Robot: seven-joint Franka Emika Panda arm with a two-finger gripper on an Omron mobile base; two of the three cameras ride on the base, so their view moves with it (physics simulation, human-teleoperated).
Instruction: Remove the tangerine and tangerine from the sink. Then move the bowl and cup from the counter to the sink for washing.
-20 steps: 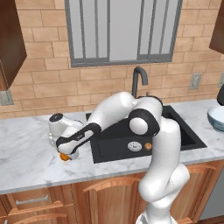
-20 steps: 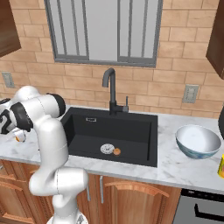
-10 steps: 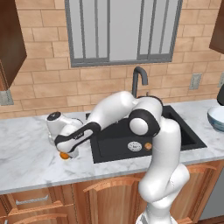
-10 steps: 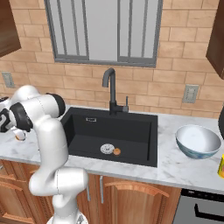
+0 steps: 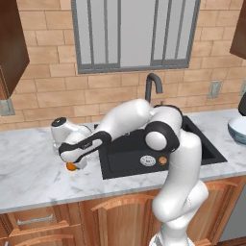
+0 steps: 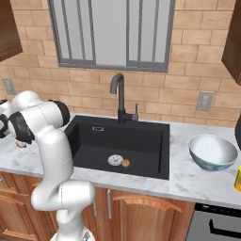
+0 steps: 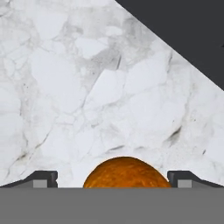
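Observation:
One bright orange tangerine (image 5: 71, 166) lies on the white marble counter (image 5: 33, 178) just left of the black sink (image 5: 192, 144). My gripper (image 5: 74, 161) hangs right over it, open, fingers either side of the tangerine (image 7: 127, 173) without clamping it. In the hand view the gripper (image 7: 113, 180) stands wide above the marble. A duller tangerine (image 6: 125, 163) rests on the sink floor beside the silver drain (image 6: 115, 160). The white bowl (image 6: 212, 151) sits on the counter right of the sink. The yellow cup (image 6: 238, 179) peeks in at the right edge.
A dark curved faucet (image 6: 117, 96) rises behind the sink (image 6: 155, 141). A brick wall and a window stand at the back. The sink's dark corner (image 7: 188, 35) shows close to the hand. Wooden cabinets (image 5: 120, 216) run under the counter.
The hand has eased up a little over the tangerine on the counter. That tangerine has shifted slightly with the hand, and everything else stays where it was.

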